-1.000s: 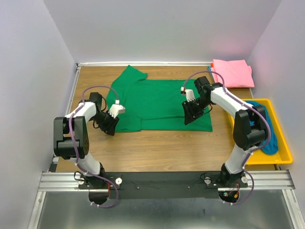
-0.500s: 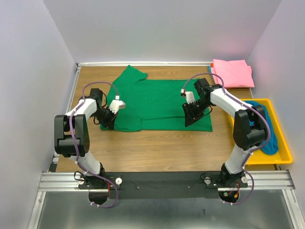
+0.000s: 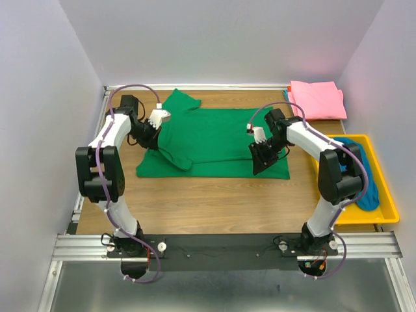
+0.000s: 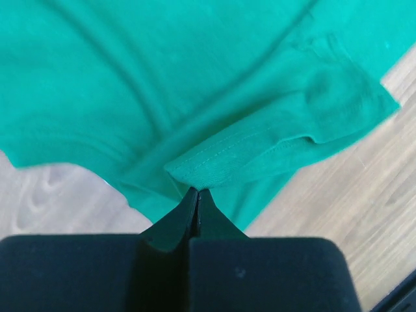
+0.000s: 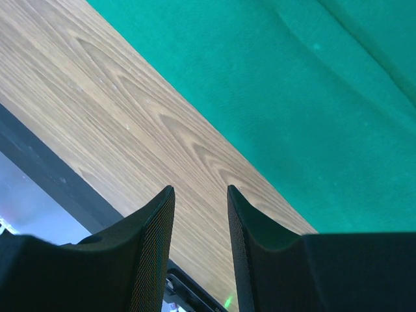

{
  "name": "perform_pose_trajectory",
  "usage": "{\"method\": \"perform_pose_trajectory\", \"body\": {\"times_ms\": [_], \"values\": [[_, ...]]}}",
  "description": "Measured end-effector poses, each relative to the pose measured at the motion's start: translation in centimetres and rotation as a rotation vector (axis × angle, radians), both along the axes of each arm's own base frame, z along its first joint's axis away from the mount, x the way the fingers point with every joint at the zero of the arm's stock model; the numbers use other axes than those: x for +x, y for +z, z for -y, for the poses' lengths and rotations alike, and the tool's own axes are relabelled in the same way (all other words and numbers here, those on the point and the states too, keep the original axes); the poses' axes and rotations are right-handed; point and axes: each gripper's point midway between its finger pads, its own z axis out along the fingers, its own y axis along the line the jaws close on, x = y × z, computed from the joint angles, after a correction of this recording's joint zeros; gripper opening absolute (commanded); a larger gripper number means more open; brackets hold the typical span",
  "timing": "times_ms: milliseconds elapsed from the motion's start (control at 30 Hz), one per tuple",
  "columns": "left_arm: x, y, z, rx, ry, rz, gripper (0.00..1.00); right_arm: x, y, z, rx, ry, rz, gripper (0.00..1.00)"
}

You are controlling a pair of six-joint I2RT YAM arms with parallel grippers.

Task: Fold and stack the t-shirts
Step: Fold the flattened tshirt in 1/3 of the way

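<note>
The green t-shirt [image 3: 218, 138] is soft, matte knit, spread mostly flat in the middle of the wood-grain desk [image 3: 214, 201], with one short sleeve pointing to the far edge. Its left side is drawn up into a loose, creased ridge, and below that a flap lies on the boards. The left wrist view shows a double-stitched hem rolled into a small fold, with long slack wrinkles running away from it.

The left hand [image 3: 151, 138] reaches in from the near left corner, its arm raised and bent. Its two black fingers are pressed together and clamped on that stitched hem of the green t-shirt. The right hand [image 3: 260, 161] hangs over the near right part of the same shirt, by its near hem. Its fingers [image 5: 153, 240] are apart and nothing is between them, with bare wood and green cloth below.

A pink t-shirt [image 3: 317, 99] lies folded into a flat square at the far right corner. The yellow tray [image 3: 388, 195], rigid and rectangular with a raised rim, sits along the right edge and holds a crumpled teal-blue t-shirt [image 3: 365, 179].
</note>
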Motion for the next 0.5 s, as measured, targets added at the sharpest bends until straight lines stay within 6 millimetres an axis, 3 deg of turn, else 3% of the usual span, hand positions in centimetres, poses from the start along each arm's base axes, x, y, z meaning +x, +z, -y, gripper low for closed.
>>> {"method": "perform_pose_trajectory", "body": {"times_ms": [500], "values": [[7.7,0.0,1.1,-0.078,0.069,0.028,0.00,-1.0,-1.1,0.8,-0.037,0.012,-0.020,0.45]]}}
